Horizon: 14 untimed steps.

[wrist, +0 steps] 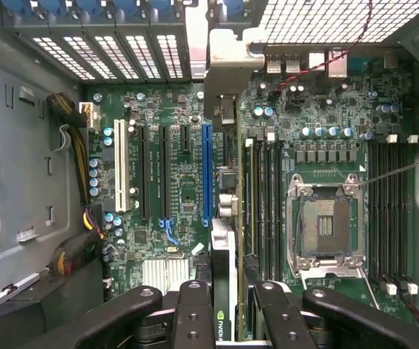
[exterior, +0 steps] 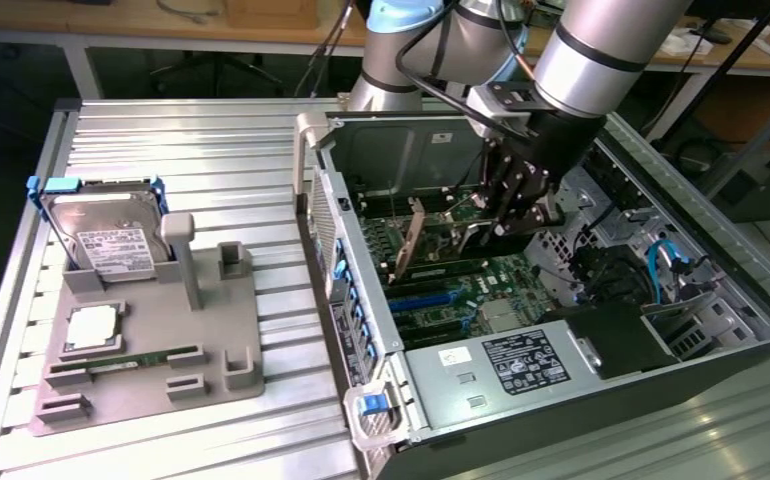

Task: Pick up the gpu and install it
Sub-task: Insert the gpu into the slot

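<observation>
Inside the open computer case [exterior: 705, 330], the gripper [exterior: 508, 215] hangs low over the motherboard [exterior: 472, 285], its black fingers [wrist: 195, 313] clenched on the gpu [exterior: 416, 240]. That card stands on edge between the jaws, its lower edge down among the expansion slots. From the wrist view the gpu [wrist: 222, 291] runs straight out from between the fingers as a thin edge-on strip with a green logo near the grip, lined up just beside the long blue slot [wrist: 207, 171] ahead of the gripper. Whether the card is fully seated cannot be told.

Past the gripper's tips, the motherboard [wrist: 158, 240] also carries a white slot [wrist: 119, 167] and black slots, and to one side the empty CPU socket [wrist: 324, 225] sits open in its metal frame, flanked by memory slots [wrist: 264, 203]. A grey power supply [exterior: 525, 360] with its label lies in the case nearer the camera than the gripper.

Well apart from the gripper, toward the exterior view's left, a grey fixture tray [exterior: 225, 330] rests on the slatted metal table [exterior: 198, 150]. It holds a silver hard drive [exterior: 108, 240] upright in a blue bracket, a CPU chip [exterior: 92, 328] lying flat, and a narrow green memory stick [exterior: 138, 360] in a groove.
</observation>
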Available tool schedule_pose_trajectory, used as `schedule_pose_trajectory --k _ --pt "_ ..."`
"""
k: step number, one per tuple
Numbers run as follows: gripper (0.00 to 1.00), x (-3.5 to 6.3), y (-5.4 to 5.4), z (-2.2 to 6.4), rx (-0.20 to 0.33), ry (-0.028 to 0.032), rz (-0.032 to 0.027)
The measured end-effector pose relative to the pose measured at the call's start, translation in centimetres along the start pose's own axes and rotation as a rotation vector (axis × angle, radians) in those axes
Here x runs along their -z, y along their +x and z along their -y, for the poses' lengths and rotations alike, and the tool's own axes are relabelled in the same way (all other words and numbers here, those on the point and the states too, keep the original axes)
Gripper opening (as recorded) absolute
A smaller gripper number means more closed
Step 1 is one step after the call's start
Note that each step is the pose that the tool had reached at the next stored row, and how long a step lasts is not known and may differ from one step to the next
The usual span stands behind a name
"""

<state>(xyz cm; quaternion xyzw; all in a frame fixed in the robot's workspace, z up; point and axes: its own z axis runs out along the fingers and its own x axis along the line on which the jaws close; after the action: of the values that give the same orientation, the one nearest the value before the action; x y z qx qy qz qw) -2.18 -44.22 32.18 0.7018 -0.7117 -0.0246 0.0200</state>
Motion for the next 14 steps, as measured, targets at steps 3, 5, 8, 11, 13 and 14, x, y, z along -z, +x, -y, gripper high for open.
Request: schedule_pose_trajectory --k 3,5,8,11,13,14 --pt "0.27 -0.02 0.00 0.00 0.000 0.0001 0.0003" --pt "0.27 -0.02 0.00 0.00 0.000 0.0001 0.0002" --pt "0.27 -0.10 0.00 -0.11 0.000 0.0003 0.0005" --pt "0.27 -0.18 0.00 -0.26 0.000 0.0000 0.0000" --pt "0.27 -0.22 0.01 -0.46 0.000 0.0002 0.0002" --pt "0.27 -0.24 0.01 -0.60 0.000 0.0004 0.0002"
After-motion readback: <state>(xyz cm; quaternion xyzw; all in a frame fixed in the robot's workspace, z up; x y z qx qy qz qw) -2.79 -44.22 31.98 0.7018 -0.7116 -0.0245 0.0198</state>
